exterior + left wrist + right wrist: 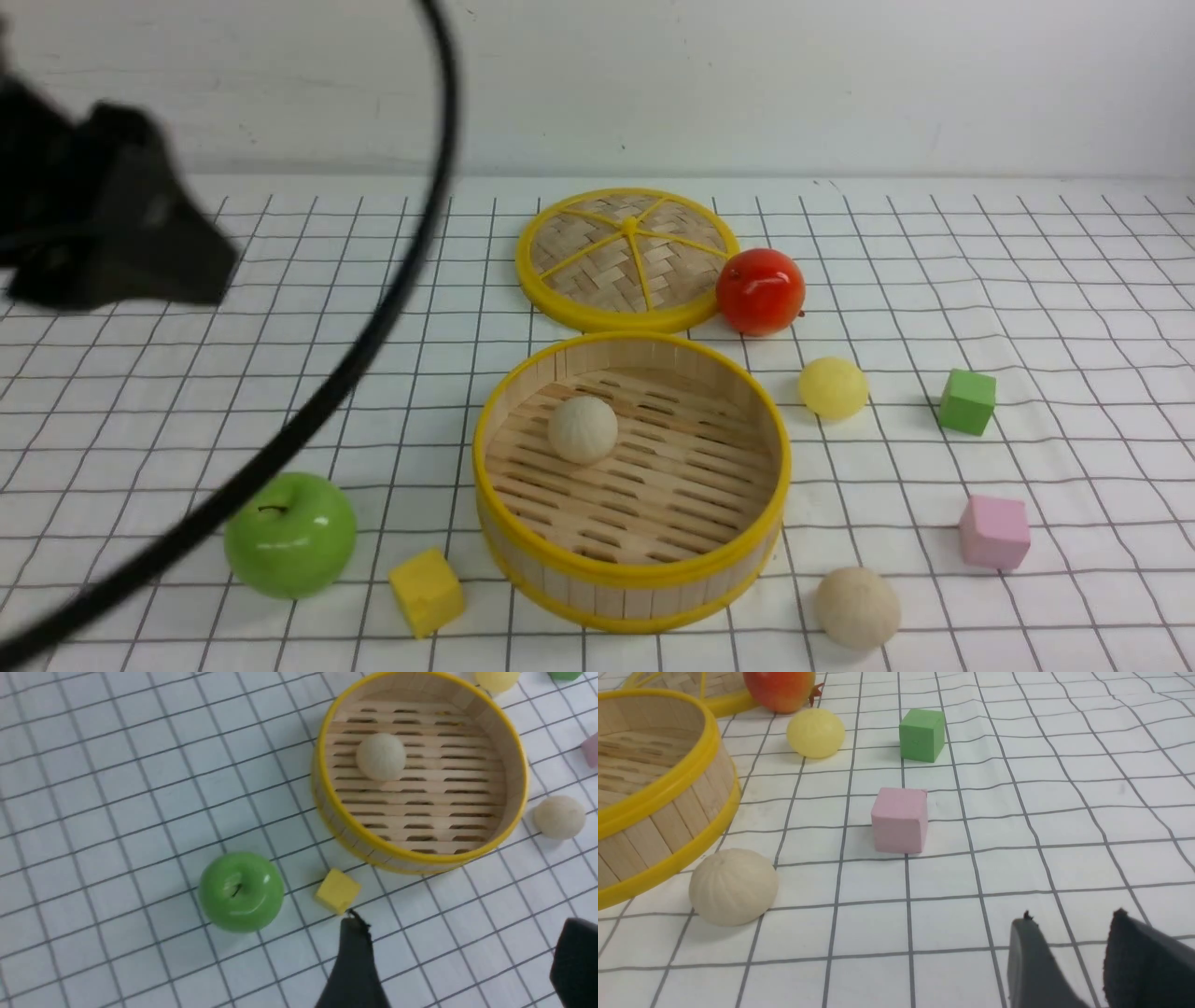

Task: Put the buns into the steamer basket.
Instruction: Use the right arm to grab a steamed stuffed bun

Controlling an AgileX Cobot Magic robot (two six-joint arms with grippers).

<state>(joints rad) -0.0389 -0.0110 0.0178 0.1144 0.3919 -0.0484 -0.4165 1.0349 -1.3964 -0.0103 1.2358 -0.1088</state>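
The steamer basket (635, 571) stands mid-table with one cream bun (583, 428) resting on its slat floor. A second cream bun (856, 607) lies on the cloth just outside the basket's front right. The pale yellow bun (833, 386) sits to the basket's right, near the back. In the left wrist view my left gripper (462, 919) hangs high over the cloth, open wide and empty, with the basket (397, 851) beyond it. My right gripper (1073, 915) is open with nothing between its fingers, low over the cloth and some way from the outside cream bun (733, 886).
A woven lid (625, 257) lies behind the basket with a red pomegranate (760, 290) at its right. A green apple (290, 533) and yellow cube (426, 591) sit front left. A green cube (966, 401) and pink cube (995, 532) sit right. A black cable (373, 317) crosses the left.
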